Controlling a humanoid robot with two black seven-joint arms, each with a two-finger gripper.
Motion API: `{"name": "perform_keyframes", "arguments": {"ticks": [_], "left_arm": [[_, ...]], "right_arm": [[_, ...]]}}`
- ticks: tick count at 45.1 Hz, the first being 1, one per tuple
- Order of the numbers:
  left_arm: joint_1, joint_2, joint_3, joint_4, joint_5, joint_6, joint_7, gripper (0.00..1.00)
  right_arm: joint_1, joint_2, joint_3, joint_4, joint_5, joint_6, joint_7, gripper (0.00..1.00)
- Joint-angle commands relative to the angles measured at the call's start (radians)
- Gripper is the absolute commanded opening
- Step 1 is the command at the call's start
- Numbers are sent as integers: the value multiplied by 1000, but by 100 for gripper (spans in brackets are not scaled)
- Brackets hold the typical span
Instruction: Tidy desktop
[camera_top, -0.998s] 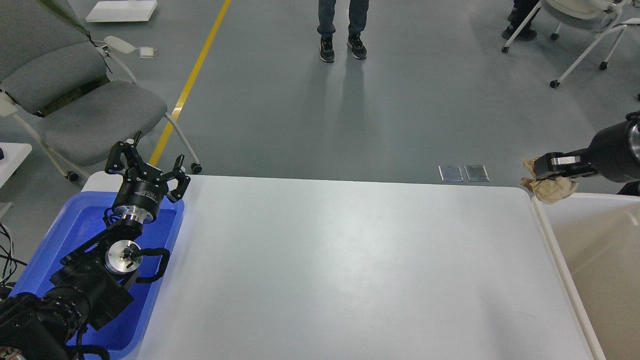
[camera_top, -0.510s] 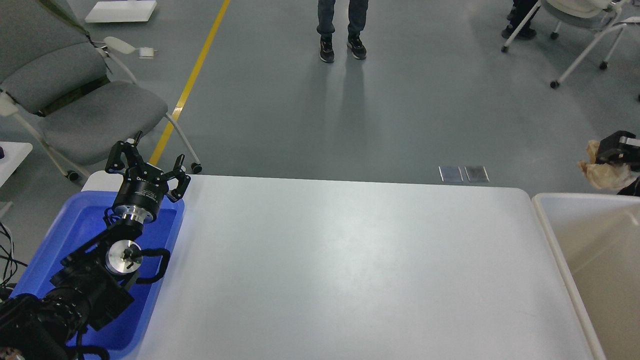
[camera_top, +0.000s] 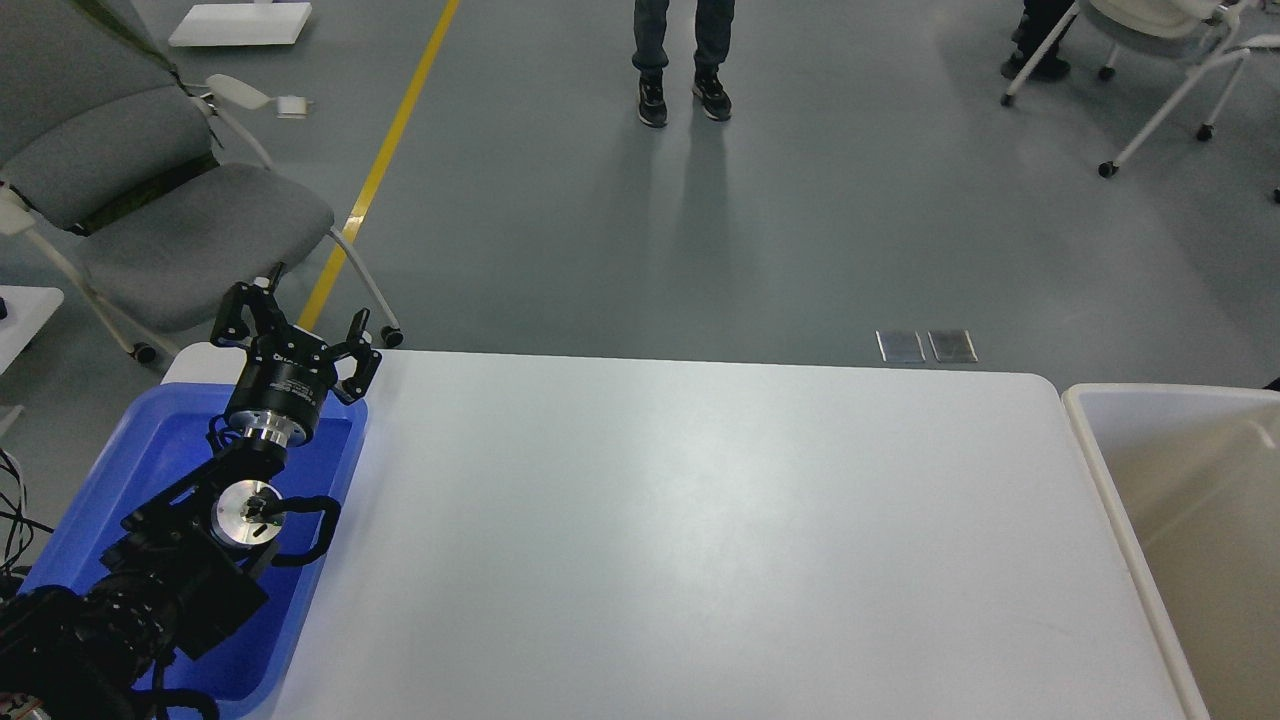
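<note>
while the left arm holds its place over the tray, the right side of the scene has changed.
counter (camera_top: 700, 540): white top with rounded corners, filling the middle of the head view from the tray on the left to the bin on the right; same place as in the earlier frames.
left pincer (camera_top: 296, 336): raised above the far corner of the tray, its two fingers spread wide apart with nothing between them; same pose and same spot as half a second ago and a second ago.
right pincer: gone from view; a second ago it reached in from the right edge gripping a crumpled brown paper wad near the bin's far corner, half a second ago it was only just inside the edge with the wad, now neither shows.
tray (camera_top: 150, 440): blue plastic, on the counter's left end, under the left arm; unmoved.
bin (camera_top: 1085, 420): beige, just beside the counter's right edge; what shows of its inside is bare.
chair (camera_top: 170, 220): grey, on the floor beyond the tray.
person (camera_top: 683, 60): only legs and dark shoes seen at the top, standing where they stood before.
</note>
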Motion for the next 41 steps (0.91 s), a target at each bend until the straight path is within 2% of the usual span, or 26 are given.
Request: {"name": "perform_keyframes", "arguments": {"ticks": [1, 6, 15, 21, 32, 41], "left_arm": [[0, 0, 0, 0, 0, 0, 0, 100], [0, 0, 1, -1, 0, 0, 0, 100], [0, 0, 1, 0, 0, 0, 0, 100], [0, 0, 0, -1, 0, 0, 0, 100], [0, 0, 0, -1, 0, 0, 0, 100], [0, -1, 0, 0, 0, 0, 0, 100]], "right_arm": [[-200, 150, 4, -176, 174, -207, 95, 0], [-270, 248, 30, -310, 207, -250, 109, 0], [-342, 411, 112, -570, 223, -246, 112, 0], [-355, 520, 113, -692, 223, -250, 135, 0], [-378, 681, 110, -816, 223, -287, 142, 0], [-376, 713, 115, -816, 223, -358, 141, 0]]}}
